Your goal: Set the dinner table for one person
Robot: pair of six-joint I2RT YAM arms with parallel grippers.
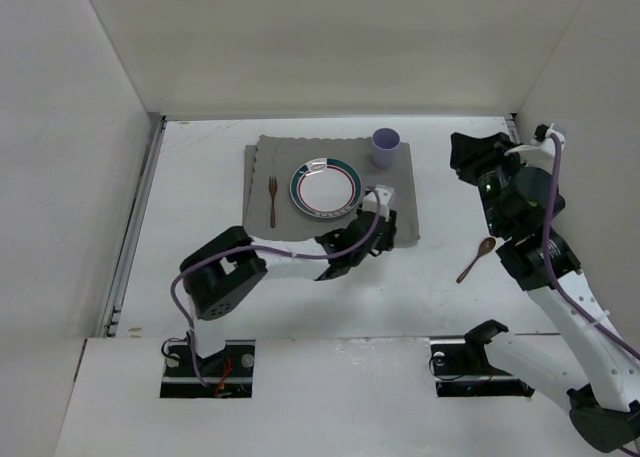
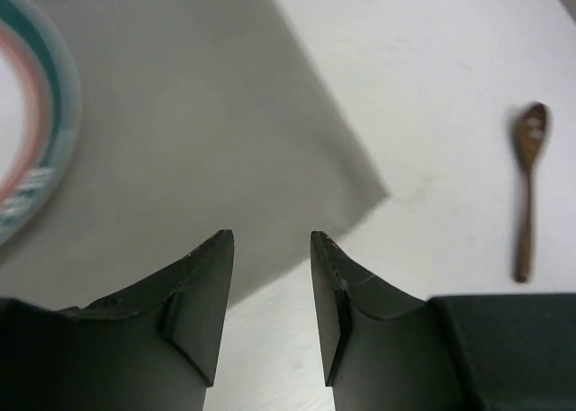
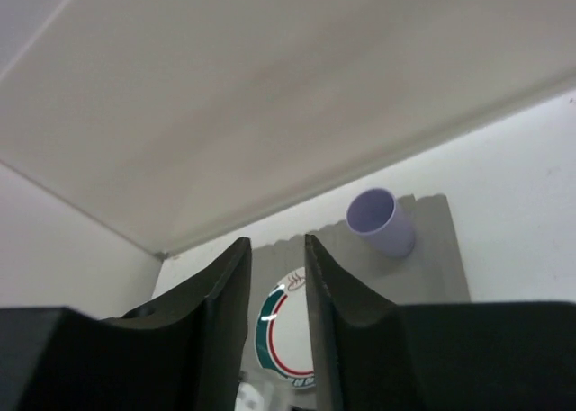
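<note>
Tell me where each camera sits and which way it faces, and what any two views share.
Top external: overhead from the near edge, looking down at the dinner table; left arm and right arm show.
Left wrist: low over the grey mat corner, facing down; own jaws show.
Right wrist: raised at right, facing the back wall; own jaws show.
Shared: plate in all three; spoon in top and left wrist.

The bench (image 1: 200,177) is a smooth, matt white board, with a thin dull metal rail (image 1: 138,217) along its left edge in the top view. The mat (image 1: 400,192) at upper centre looks like grey cloth, soft and matt. The plate (image 1: 324,188) is glossy. The fork (image 1: 272,201) and the spoon (image 2: 527,186) look like dark wood, the spoon faintly shiny. The cup (image 1: 386,147) is smooth matt lilac, seemingly plastic. The left wrist view's fingers (image 2: 202,294) are matt black plastic, scuffed at the edges.
</note>
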